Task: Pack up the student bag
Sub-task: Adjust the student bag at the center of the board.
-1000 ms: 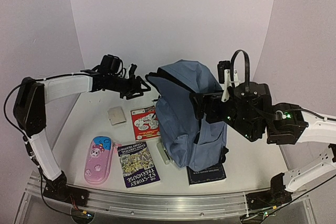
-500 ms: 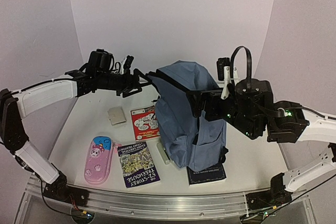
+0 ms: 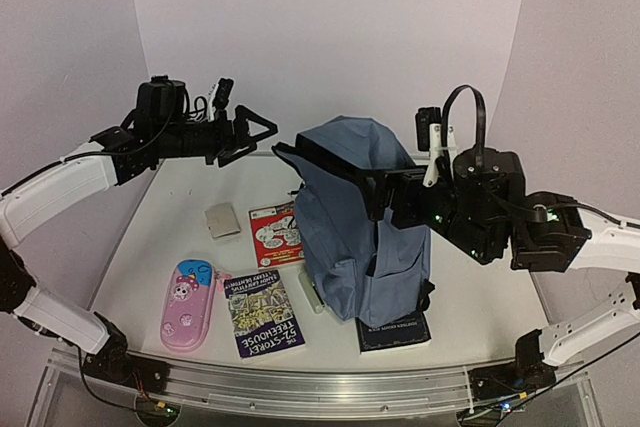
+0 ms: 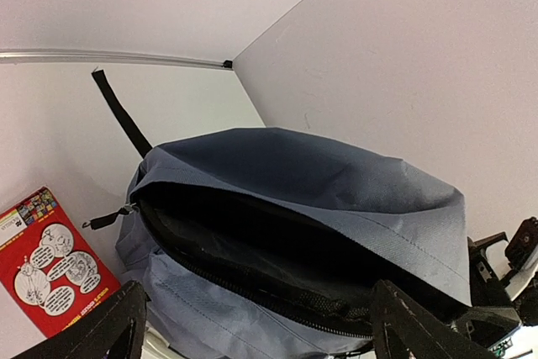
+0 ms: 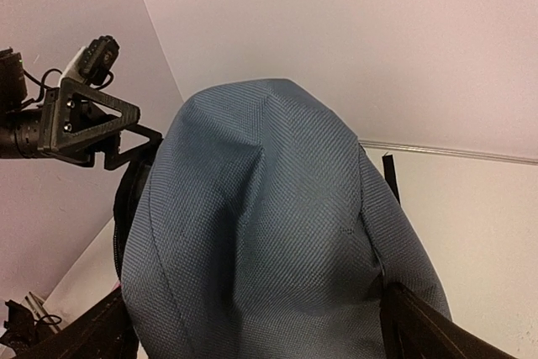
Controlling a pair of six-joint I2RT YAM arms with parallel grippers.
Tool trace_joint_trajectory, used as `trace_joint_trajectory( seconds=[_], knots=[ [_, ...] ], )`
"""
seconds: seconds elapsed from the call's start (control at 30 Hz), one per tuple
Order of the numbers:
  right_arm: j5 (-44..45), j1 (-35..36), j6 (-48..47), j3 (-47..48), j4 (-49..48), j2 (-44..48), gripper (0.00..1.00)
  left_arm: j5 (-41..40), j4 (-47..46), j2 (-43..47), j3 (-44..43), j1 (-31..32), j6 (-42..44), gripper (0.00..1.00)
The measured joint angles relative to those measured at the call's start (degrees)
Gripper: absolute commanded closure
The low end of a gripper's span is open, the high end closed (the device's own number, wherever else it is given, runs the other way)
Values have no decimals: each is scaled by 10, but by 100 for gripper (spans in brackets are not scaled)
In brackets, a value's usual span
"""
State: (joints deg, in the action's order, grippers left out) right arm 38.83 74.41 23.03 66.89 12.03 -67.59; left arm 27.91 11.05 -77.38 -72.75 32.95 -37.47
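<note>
The student bag [image 3: 355, 232], a slate-blue backpack, stands upright at the table's middle. Its dark-lined mouth [image 4: 252, 241] gapes toward the left. My left gripper [image 3: 257, 140] is open and empty, in the air up and left of the bag's top rim and apart from it. In the left wrist view its fingers [image 4: 118, 325] frame the open mouth. My right gripper [image 3: 385, 197] is wide open against the bag's upper right side. In the right wrist view the bag's bulging top [image 5: 269, 233] fills the space between its fingers [image 5: 437, 329].
On the table left of the bag lie a pink pencil case [image 3: 190, 305], a purple Treehouse book [image 3: 263, 312], a red booklet [image 3: 278, 234] and a small grey pad [image 3: 222, 220]. A dark book [image 3: 393, 331] lies under the bag's front. A white item [image 3: 315, 297] rests beside it.
</note>
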Motion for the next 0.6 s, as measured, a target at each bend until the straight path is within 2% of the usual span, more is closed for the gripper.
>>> trace_joint_trajectory(
  seconds=[0.3,0.43,0.5,0.6],
  knots=[
    [7,0,3,-1,-9,6,2,10,5,-33,0,0,1,7],
    [24,0,7,-7,-14,6,3,9,23,-40,1,1,-1,13],
    [34,0,8,-10,-16,6,6,9,25,-40,12,3,-1,18],
    [49,0,10,-12,-18,0,21,10,21,-39,43,5,-10,23]
  ],
)
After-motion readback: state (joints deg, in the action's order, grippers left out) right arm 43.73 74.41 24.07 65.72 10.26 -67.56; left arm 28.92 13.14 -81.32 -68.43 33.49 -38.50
